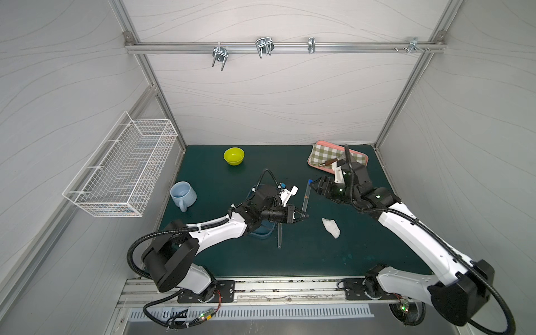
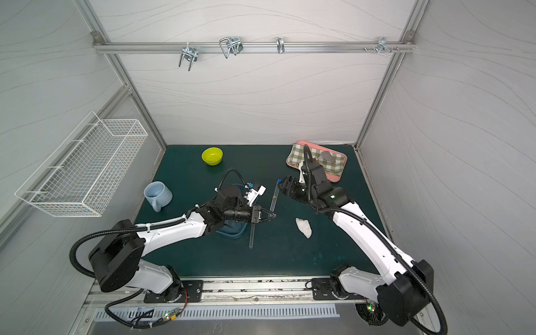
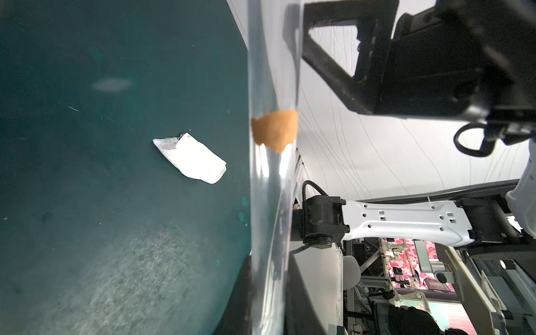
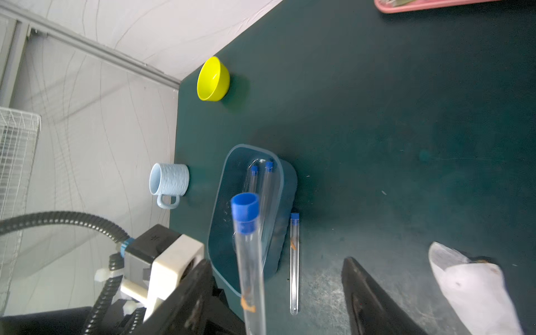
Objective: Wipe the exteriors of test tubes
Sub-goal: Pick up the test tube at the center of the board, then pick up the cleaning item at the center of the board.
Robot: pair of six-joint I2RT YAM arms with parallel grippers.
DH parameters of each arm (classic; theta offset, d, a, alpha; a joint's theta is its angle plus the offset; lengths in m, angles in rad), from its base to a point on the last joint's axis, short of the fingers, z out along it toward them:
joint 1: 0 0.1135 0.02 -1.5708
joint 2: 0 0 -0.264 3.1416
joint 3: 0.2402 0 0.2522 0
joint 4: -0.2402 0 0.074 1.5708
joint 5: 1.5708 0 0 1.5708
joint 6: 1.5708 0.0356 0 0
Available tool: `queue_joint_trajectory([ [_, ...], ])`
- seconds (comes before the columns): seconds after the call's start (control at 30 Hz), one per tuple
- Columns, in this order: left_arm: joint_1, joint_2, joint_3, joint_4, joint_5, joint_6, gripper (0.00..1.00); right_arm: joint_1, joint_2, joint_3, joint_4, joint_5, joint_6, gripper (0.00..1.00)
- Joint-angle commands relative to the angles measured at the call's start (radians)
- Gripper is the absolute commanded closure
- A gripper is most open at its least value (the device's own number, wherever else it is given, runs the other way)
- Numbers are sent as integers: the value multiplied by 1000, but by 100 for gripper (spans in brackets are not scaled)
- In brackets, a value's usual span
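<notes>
Bare mat [image 1: 304, 261] runs along the near edge. A loose tube [image 1: 279, 235] lies just beside the bin [image 1: 261, 234], the wipe [image 1: 331, 228] apart. The left gripper [image 1: 305, 216] pinches the held tube [image 1: 306, 193] near its orange smear [image 3: 275, 130]. The right gripper [image 1: 317, 186] stands spread by the blue cap [image 4: 245, 207]. Two more tubes [image 4: 269, 185] lie in the bin; bowl [image 1: 233, 156] and tray [image 4: 406, 8] sit toward the back edge
</notes>
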Motion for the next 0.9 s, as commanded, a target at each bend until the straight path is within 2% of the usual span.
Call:
queue_joint_trajectory([
  [0.0,22,-54,-18,-9,-25,24,99,-90,-69,9,-127,24,-68,27],
  [0.1,59,-84,-47,-19,-25,19,99,-115,-73,-15,-193,46,-161,33],
  [0.2,89,-123,-65,-53,-26,34,99,-115,-10,-64,-236,41,-221,42],
  [0.3,96,-166,-62,-133,-39,85,99,-107,65,-134,-208,3,-226,51],
  [0.37,97,-190,-62,-175,-43,110,99,-81,101,-176,-167,27,-222,55],
  [0.5,96,-226,-85,-199,-58,117,98,-31,205,-202,-111,58,-223,58],
  [0.7,96,-239,-98,-205,-61,112,98,26,377,-159,-110,98,-235,61],
  [0.87,96,-248,-97,-209,-56,114,98,39,445,-139,-123,168,-215,67],
])
